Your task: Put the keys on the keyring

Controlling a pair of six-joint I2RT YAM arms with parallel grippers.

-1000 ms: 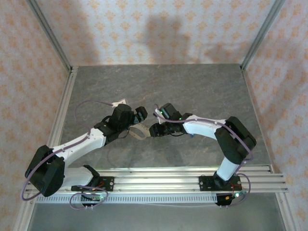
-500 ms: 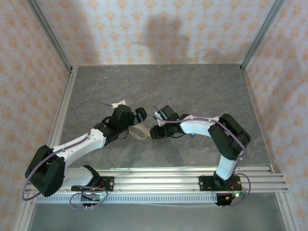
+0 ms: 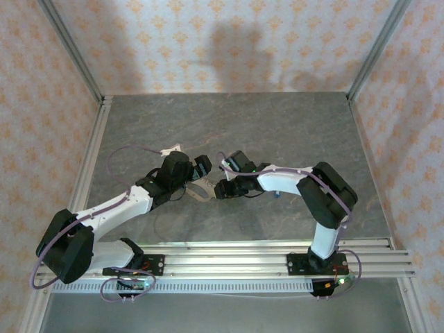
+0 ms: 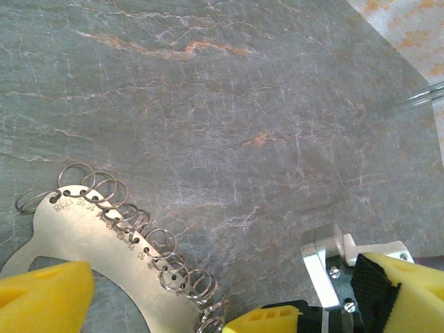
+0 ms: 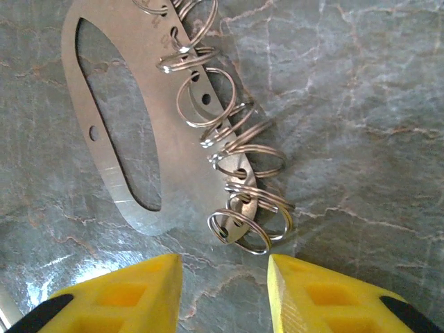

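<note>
Left gripper point(image 3: 200, 169): jaws wide apart, held high over the grey marbled table point(image 3: 277, 125), with one yellow finger overlapping the end of the keyring point(image 5: 180, 149). The keyring lies flat at mid-table between the two grippers and is a thin slotted steel oval carrying a row of split rings point(image 5: 246, 222); judged light, rigid, slick and flush to the surface, best taken by the plate's edge or a raised ring. Right gripper point(image 5: 225, 267): jaws apart on nothing, the ringed end just ahead.

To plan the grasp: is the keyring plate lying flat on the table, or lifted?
Flat. In the right wrist view the keyring plate rests on the table, its split rings spread alongside.
</note>
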